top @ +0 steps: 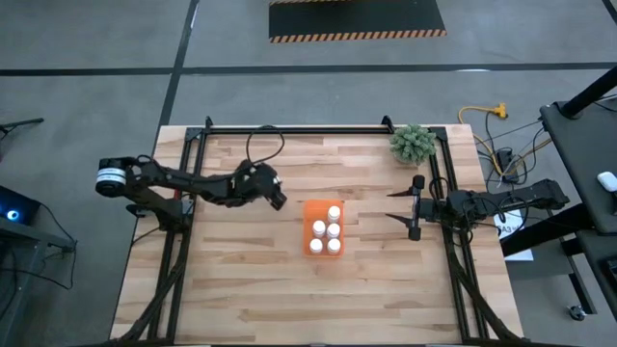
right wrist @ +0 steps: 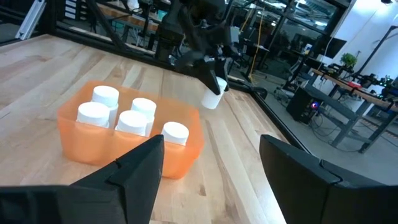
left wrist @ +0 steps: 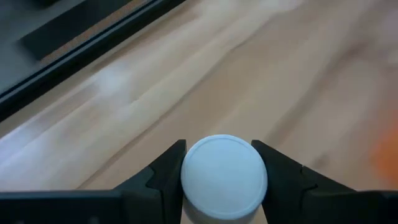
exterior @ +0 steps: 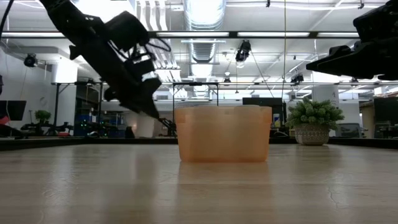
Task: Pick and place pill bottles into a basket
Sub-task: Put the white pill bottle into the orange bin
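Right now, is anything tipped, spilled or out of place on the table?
Nothing stands out. Five bottles stand upright in the basket; the left end effector holds the sixth above the table.

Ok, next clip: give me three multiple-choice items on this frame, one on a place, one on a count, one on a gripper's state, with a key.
1. Where is the plant?
A. at the table's far right corner
B. inside the basket
C. under the left arm

2. How many pill bottles stand in the basket?
A. two
B. five
C. six

3. What is the left gripper doing?
A. open and empty
B. shut on a pill bottle
C. resting in the basket

Key: 1 A, the high view shows it by that corner. 2 B, five white caps show there. 3 B, the left wrist view shows the held bottle between its fingers.
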Robot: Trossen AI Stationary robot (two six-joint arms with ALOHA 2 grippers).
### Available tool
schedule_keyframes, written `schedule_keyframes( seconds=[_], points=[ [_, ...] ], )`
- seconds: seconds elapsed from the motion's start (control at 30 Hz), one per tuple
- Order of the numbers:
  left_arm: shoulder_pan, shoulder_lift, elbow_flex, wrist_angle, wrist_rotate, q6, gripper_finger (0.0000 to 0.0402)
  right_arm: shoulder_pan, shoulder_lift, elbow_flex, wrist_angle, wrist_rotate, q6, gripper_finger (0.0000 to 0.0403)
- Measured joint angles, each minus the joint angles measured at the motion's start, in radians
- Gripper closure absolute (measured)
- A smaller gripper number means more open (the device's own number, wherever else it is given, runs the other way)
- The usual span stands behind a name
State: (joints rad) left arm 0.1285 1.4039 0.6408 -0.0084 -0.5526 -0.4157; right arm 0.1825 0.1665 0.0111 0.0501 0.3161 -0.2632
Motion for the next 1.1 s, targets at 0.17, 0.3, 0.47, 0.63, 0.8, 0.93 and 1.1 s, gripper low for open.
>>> schedule_keyframes(
  seconds=[0.17, 0.3, 0.47, 0.63, 0.8, 0.93, 1.1],
  points=[
    [-0.012, 0.001, -0.011, 0.200, 0.149, 0.100, 0.0259, 0.000, -0.001, 0.000, -0.001, -0.001, -0.001, 0.0150],
    [-0.023, 0.002, -0.012, 0.272, 0.243, 0.156, 0.0259, 0.000, 0.000, 0.000, -0.001, -0.001, -0.001, 0.0154],
    [-0.042, 0.002, -0.012, 0.342, 0.281, 0.179, 0.0259, 0.000, 0.000, 0.000, -0.001, -0.001, 0.001, 0.0151],
    [-0.054, 0.002, -0.012, 0.359, 0.283, 0.221, 0.0259, 0.000, 0.000, 0.000, 0.000, 0.000, 0.001, 0.0147],
    [-0.071, 0.002, -0.012, 0.408, 0.291, 0.235, 0.0259, 0.000, 0.000, 0.000, 0.000, 0.000, 0.000, 0.0152],
    [-0.095, -0.004, -0.011, 0.427, 0.300, 0.259, 0.0259, 0.000, 0.000, 0.000, -0.001, 0.000, 0.000, 0.0154],
    [-0.122, -0.010, 0.005, 0.443, 0.297, 0.297, 0.0259, 0.000, 0.000, 0.000, 0.000, 0.000, -0.001, 0.0149]
  ],
)
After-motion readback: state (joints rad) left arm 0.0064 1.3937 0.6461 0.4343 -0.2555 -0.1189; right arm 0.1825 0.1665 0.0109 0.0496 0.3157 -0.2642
